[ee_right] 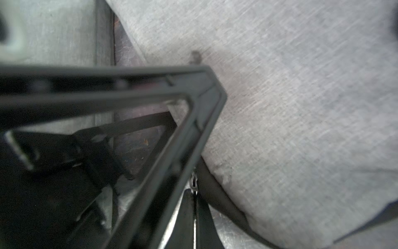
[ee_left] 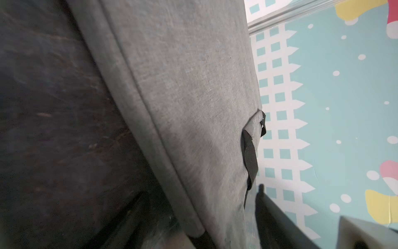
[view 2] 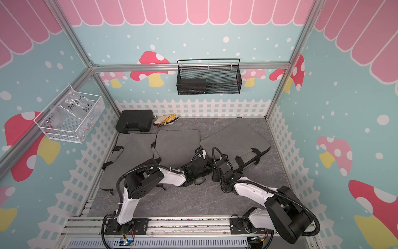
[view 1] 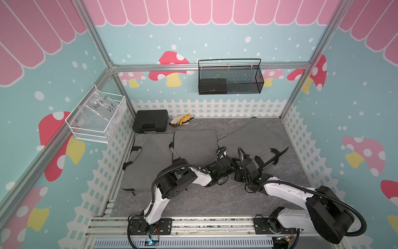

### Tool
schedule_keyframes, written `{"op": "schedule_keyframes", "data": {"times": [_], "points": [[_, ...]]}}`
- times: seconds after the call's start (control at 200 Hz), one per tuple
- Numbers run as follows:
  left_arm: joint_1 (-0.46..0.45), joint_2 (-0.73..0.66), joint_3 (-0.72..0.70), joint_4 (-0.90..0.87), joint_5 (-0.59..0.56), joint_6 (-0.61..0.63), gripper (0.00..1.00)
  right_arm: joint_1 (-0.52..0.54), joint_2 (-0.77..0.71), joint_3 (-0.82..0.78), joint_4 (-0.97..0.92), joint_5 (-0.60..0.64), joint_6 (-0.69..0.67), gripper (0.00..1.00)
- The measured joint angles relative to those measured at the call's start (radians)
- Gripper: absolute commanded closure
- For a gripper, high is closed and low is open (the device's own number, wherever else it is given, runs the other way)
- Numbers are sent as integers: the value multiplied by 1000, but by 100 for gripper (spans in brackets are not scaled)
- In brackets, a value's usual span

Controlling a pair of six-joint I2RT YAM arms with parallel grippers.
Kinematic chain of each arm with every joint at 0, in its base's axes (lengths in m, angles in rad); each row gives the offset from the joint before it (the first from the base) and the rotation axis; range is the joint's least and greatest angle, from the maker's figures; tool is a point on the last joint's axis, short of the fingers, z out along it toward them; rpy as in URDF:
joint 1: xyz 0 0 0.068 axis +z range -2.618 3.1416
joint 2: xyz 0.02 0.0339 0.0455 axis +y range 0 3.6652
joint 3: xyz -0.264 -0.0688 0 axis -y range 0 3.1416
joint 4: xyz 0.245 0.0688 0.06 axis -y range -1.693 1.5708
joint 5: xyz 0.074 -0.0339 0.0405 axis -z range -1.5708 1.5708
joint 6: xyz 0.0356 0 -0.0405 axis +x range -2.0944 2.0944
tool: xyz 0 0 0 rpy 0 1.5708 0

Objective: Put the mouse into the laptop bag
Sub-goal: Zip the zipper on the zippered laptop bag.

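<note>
Grey woven fabric covers the laptop bag [view 1: 252, 138], a flat padded sleeve with black strap handles [ee_left: 249, 155]. It lies askew near the back right corner of the counter [view 1: 193, 200], and a dark line runs along its near right edge. The mouse I cannot pick out in any view.

At the bag's near left corner the right arm [view 1: 286, 191] holds its jaws closed tight, pinching a small metal zip pull [ee_right: 193, 182] at the tips. The left arm [view 1: 200, 176] reaches in just beside it, low against the same corner. The left jaws are wide open.

Two more grey bags [view 1: 193, 144] [view 1: 150, 159] lie flat to the left. A black case [view 1: 150, 120] and work gloves [view 1: 181, 119] sit along the back edge.
</note>
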State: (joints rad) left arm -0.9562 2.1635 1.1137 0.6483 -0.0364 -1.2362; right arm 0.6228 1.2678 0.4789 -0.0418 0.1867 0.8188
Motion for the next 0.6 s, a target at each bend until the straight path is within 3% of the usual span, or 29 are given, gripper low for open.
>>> {"op": "schedule_keyframes", "data": {"times": [0.11,0.235,0.425,0.6], "points": [[17,42,24,2,38,1,74,0,-2,-2,15,-5,0,100],[35,48,38,6,83,-8,97,0,-8,-14,32,-12,1,100],[71,48,64,-37,148,17,100,-16,-43,-39,43,-21,5,100],[121,48,164,-197,211,78,100,-108,-124,-105,62,-60,4,100]]}}
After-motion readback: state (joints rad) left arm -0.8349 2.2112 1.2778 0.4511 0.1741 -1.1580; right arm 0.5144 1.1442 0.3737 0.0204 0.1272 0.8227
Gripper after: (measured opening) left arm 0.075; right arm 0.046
